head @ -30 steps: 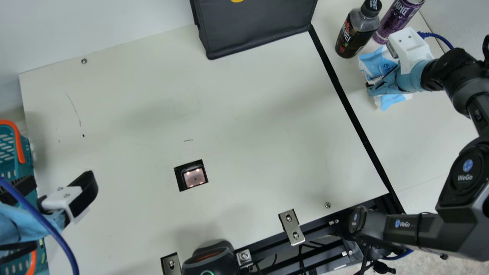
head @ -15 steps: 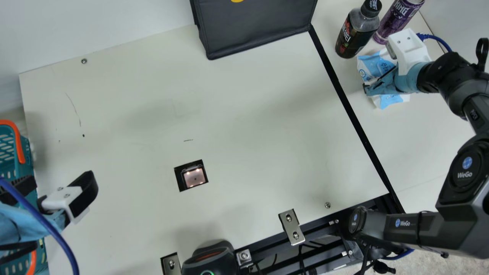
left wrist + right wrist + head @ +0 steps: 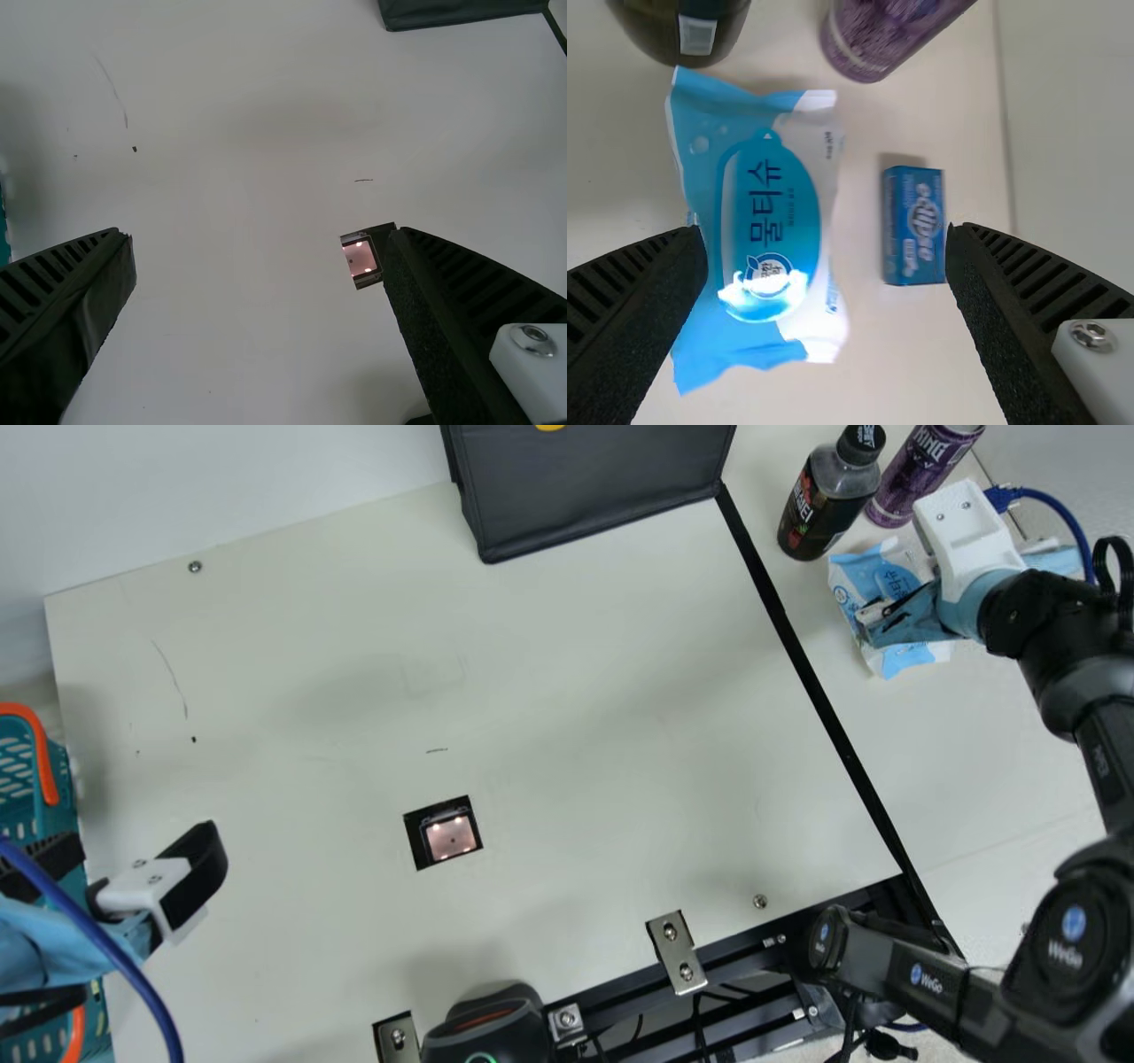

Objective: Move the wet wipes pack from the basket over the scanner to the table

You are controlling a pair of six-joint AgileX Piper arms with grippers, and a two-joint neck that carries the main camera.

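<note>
Blue wipes pack [image 3: 766,186] face-up, lengthwise toward bottle [image 3: 819,509]

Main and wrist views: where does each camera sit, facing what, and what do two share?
Main: on the neck, looking down on the table; both arms show.
Left wrist: on its arm, facing down at the scanner; left tool shows.
Right wrist: on its arm, facing down at wipes pack; right tool shows.
Main and right wrist share the pack.
</note>
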